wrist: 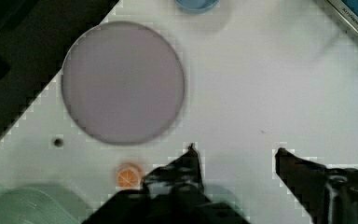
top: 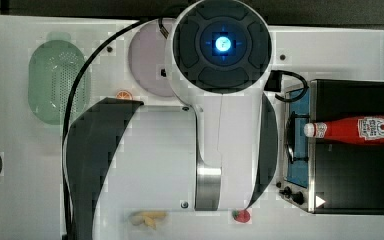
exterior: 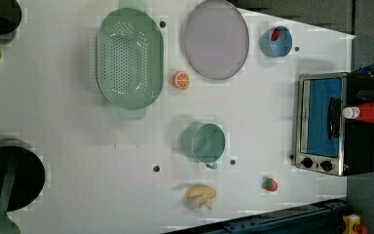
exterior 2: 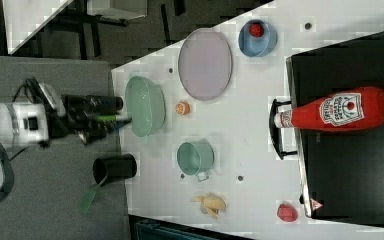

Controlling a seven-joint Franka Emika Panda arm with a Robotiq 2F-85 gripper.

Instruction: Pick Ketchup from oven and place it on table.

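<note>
One ketchup bottle [top: 352, 130] lies on its side on top of the oven [top: 350, 175], cap jutting past the front edge over the door handle. The wrist view shows the claw [wrist: 235, 151] with fingers spread apart over bare bench [wrist: 270, 84] beside the grey plate [wrist: 123, 81] and orange slice [wrist: 128, 176]. The left view adds a green cup [exterior: 204, 142], which the top view's arm hides.
</note>
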